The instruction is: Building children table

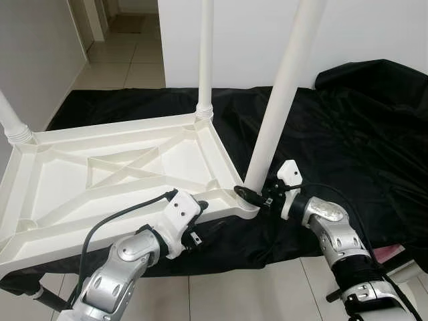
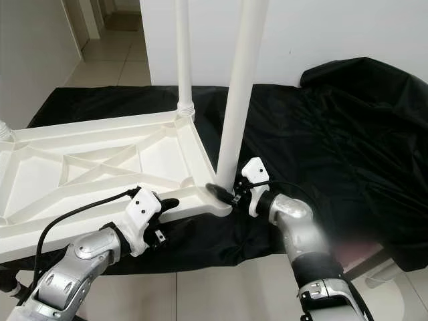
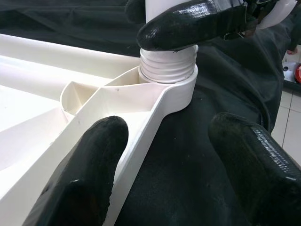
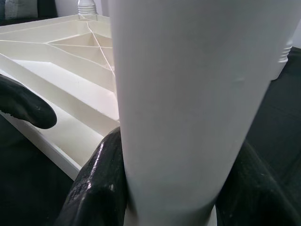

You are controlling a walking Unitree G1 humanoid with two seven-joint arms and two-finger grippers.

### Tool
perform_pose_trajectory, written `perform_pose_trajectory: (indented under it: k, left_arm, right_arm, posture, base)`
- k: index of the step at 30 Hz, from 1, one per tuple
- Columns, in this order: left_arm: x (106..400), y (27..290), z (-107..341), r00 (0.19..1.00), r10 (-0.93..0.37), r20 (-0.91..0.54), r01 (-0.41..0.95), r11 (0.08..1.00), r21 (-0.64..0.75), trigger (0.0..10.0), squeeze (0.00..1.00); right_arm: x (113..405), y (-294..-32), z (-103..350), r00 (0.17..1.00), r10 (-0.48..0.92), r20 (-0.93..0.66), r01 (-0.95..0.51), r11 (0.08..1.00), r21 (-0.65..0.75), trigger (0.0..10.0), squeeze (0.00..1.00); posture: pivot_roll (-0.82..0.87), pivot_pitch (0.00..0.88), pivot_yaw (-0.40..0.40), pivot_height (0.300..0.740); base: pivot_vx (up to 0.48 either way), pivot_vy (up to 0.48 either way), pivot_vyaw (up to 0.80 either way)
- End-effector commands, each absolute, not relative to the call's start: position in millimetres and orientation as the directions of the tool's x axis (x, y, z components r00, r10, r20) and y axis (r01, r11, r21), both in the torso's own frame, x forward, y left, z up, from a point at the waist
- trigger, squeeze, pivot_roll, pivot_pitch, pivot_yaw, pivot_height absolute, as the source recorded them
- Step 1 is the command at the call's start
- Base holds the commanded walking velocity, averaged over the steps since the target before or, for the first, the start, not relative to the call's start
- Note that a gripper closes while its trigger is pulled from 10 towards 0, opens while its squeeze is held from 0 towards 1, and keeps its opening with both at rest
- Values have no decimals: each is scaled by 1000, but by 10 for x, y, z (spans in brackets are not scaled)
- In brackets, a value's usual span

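Note:
The white children's tabletop [image 1: 100, 170] lies upside down on a black cloth. Two white legs stand screwed in, one at the far corner [image 1: 205, 60] and one at the left corner [image 1: 13, 124]. A third leg [image 1: 281, 100] stands tilted in the near right corner socket [image 3: 168, 70], its threads still showing. My right gripper [image 1: 257, 196] is shut on this leg just above the socket, with black fingers [image 4: 101, 179] on both sides. My left gripper [image 1: 198, 221] is open and straddles the tabletop's near rim [image 3: 141, 141] beside that corner, one finger [image 3: 89, 174] inside and one outside.
The black cloth [image 1: 348, 134] spreads wide to the right and rises in folds at the back right. A white wall [image 1: 247, 33] stands behind it, with a tiled hallway [image 1: 127, 53] at the back left. Pale floor tiles [image 1: 227, 294] lie in front.

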State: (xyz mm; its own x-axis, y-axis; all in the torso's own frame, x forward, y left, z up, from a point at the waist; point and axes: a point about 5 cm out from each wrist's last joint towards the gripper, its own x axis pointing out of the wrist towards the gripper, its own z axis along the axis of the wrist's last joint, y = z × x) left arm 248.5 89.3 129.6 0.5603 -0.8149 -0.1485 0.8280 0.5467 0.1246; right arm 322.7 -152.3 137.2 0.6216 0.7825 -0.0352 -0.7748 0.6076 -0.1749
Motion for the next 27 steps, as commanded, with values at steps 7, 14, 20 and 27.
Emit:
perform_pose_trajectory:
  k: [7, 14, 20, 27]
  left_arm:
    - [2470, 882, 1315, 504, -848, -161, 863, 490, 122, 10000, 0]
    - [2458, 881, 1308, 502, -849, -164, 864, 488, 122, 10000, 0]
    - [2458, 877, 1307, 502, -849, -163, 864, 488, 120, 10000, 0]
    - [2439, 853, 1292, 499, -851, -162, 866, 487, 110, 10000, 0]
  right_arm:
    - [3259, -1574, 1359, 656, 753, -45, -748, 641, -171, 10000, 0]
    - [3251, -1569, 1366, 715, 699, -11, -694, 708, -132, 10000, 0]
    - [3260, -1555, 1379, 776, 631, 9, -626, 772, -112, 10000, 0]
    - [3168, -1417, 1386, 934, 353, 55, -353, 936, -19, 10000, 0]
  posture:
    - [24, 13, 8, 740]
    - [21, 18, 7, 740]
    - [19, 22, 8, 740]
    - [13, 34, 3, 740]
  base:
    - [0, 0, 0]
    - [0, 0, 0]
    - [0, 0, 0]
    - [0, 0, 0]
